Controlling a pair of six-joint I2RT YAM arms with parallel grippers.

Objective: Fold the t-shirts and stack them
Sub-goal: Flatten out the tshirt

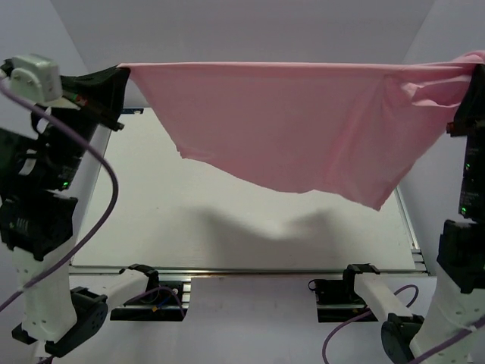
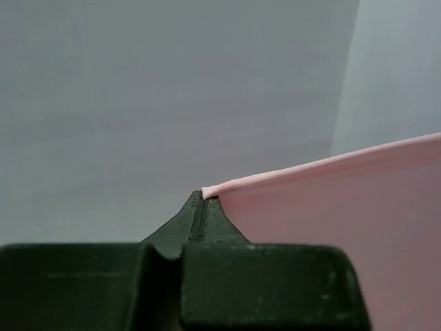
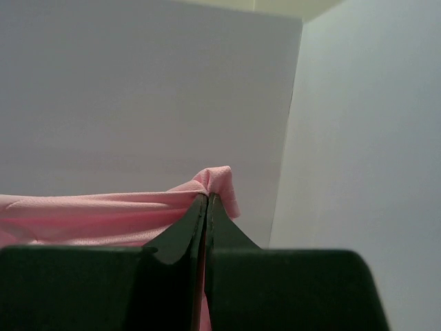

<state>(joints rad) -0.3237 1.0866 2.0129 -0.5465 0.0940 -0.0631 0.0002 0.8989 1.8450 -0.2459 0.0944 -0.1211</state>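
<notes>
Holding: left hand (image 2: pixel 204 200) was pinched shut on one top corner of the t-shirt (image 1: pixel 288 129); right hand (image 3: pixel 207 200) was clamped shut on the bunched opposite corner.
T-shirt: it hung stretched in the air from 9 to 3 o'clock above the surface (image 1: pixel 151 227), lower edge sagging toward 5 o'clock.
Progress: apparently no fold was made yet; laying flat, folding and stacking remained.
Hidden: right hand's tips were cut off in the overhead view; sleeves and neckline could not be made out.

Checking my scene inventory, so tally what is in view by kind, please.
pink t-shirt: 1
pincers: 2, the left pincer and the right pincer, each shut on the pink t-shirt
table: 1
Total: 4
</notes>
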